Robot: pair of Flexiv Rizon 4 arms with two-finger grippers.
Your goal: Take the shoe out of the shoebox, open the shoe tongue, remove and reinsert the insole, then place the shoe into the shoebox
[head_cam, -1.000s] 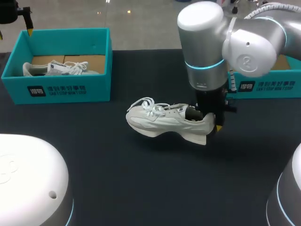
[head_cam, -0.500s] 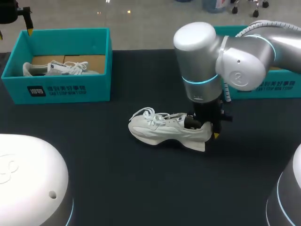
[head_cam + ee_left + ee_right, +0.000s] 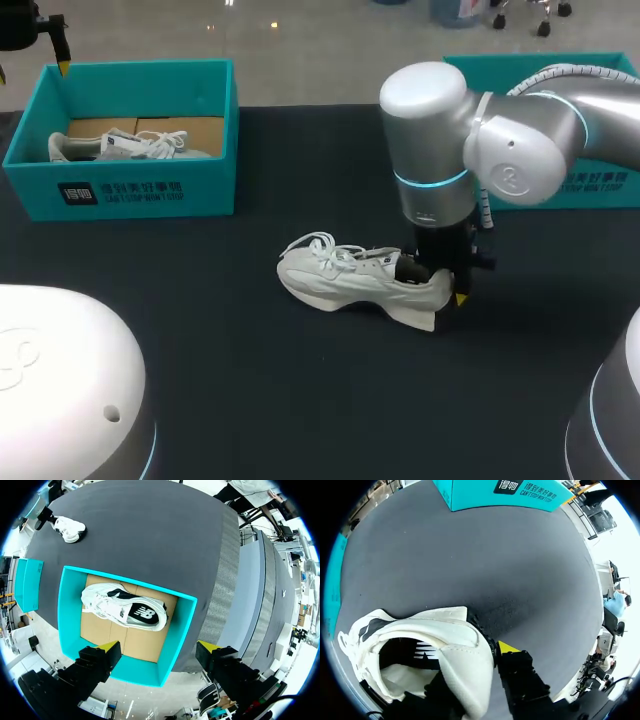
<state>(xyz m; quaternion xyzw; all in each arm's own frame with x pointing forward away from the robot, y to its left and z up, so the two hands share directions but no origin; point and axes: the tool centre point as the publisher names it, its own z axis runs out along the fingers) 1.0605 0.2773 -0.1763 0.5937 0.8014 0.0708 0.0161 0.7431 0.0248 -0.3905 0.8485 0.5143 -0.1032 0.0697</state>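
Observation:
A white laced shoe (image 3: 350, 275) lies on its sole on the dark table, toe toward the left box. My right gripper (image 3: 440, 285) comes straight down onto its heel. In the right wrist view the heel wall (image 3: 462, 662) sits between the fingers, one inside the shoe and the yellow-tipped one (image 3: 509, 648) outside; the gripper (image 3: 475, 667) is shut on it. My left gripper (image 3: 159, 650) hangs open high above the left teal shoebox (image 3: 67, 610), holding nothing. That shoebox (image 3: 120, 190) holds a second white shoe (image 3: 125, 607).
A second teal shoebox (image 3: 580, 185) stands at the back right, partly hidden behind my right arm. The left gripper (image 3: 35, 55) shows at the far left corner over the left box's rim.
My right arm has come down and drawn slightly right, setting the shoe from a tilted, lifted pose onto the table. The left arm has stayed still.

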